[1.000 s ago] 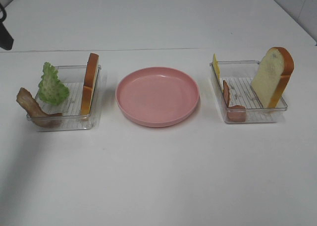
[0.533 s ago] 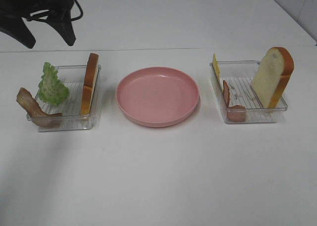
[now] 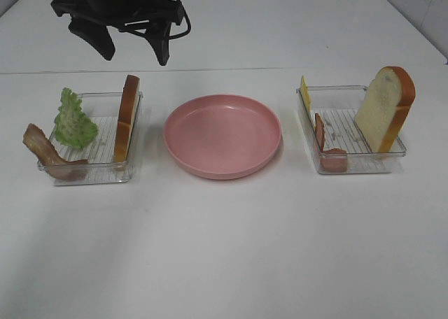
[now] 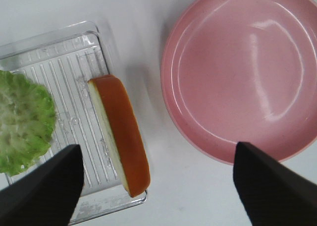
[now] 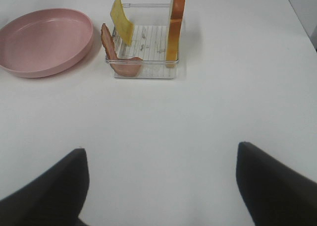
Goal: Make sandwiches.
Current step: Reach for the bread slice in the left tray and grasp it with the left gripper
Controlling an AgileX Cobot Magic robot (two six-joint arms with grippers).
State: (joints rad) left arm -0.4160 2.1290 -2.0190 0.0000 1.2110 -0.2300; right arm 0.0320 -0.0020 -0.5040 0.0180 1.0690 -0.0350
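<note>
Left gripper (image 3: 134, 52) upper left of exterior view, jaws wide, arm cut off by top edge. Right gripper (image 5: 158, 186) out of exterior view; wrist view shows only two fingertips, wide apart, cropped. Left bread slice (image 3: 127, 116) edge-on in left tray (image 3: 91, 181), beside lettuce (image 3: 74, 119). Right bread slice (image 3: 385, 109) upright in right tray (image 3: 357, 171). Cheese (image 3: 305, 94) edge-on, barely readable.

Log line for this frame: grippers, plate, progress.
left gripper: open, above left bread slice | right gripper: open, empty | pink plate: empty | stacking: not started

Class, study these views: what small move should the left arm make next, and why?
Probably lower the open left end effector onto the upright bread slice in the left tray: it hovers above that slice, and the plate holds nothing yet.
</note>
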